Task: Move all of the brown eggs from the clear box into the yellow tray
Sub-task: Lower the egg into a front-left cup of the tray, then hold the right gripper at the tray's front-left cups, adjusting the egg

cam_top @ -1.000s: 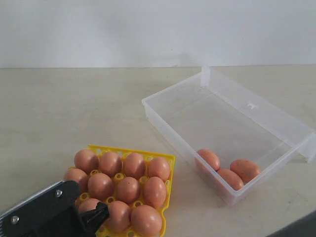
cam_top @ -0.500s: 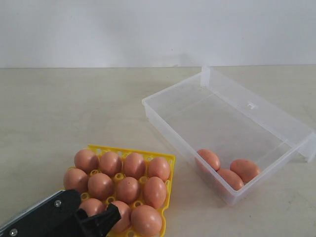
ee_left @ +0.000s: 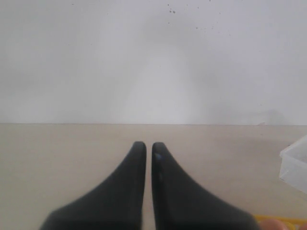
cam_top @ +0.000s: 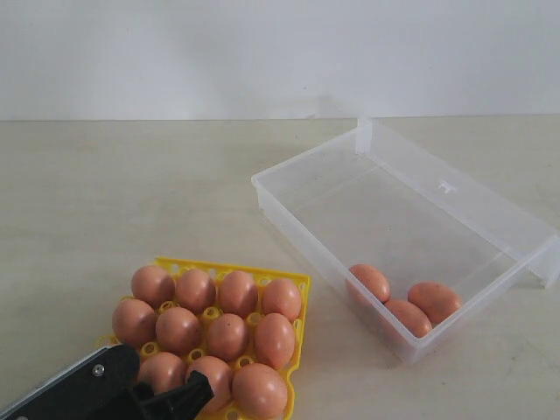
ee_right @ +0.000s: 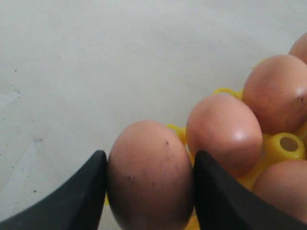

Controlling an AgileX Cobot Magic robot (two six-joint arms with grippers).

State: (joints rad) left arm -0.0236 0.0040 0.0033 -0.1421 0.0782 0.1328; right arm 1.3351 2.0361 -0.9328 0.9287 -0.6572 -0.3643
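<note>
My right gripper (ee_right: pixel 150 158) is shut on a brown egg (ee_right: pixel 149 179) at the table-side corner of the yellow tray (ee_right: pixel 288 143), next to a row of seated eggs (ee_right: pixel 221 134). I cannot tell whether the held egg rests in a cup. This gripper covers the tray's near-left part in the exterior view. There the yellow tray (cam_top: pixel 229 269) holds several brown eggs (cam_top: pixel 227 335). Three eggs (cam_top: pixel 372 282) lie in the near end of the clear box (cam_top: pixel 289 219). My left gripper (cam_top: pixel 203 389), shut and empty, lies outside the exterior view. Its tips (ee_left: pixel 145 146) point toward the wall.
The box's clear lid flap (cam_top: pixel 472 188) hangs open along its far long side. A corner of the box (ee_left: pixel 295 165) shows in the left wrist view. A white wall stands behind the beige table (cam_top: pixel 131 192).
The right gripper has slid down and to the right along the exterior view's bottom edge. A dark arm part at the bottom right has left the view. The held egg has moved with the gripper; the other eggs have not moved.
</note>
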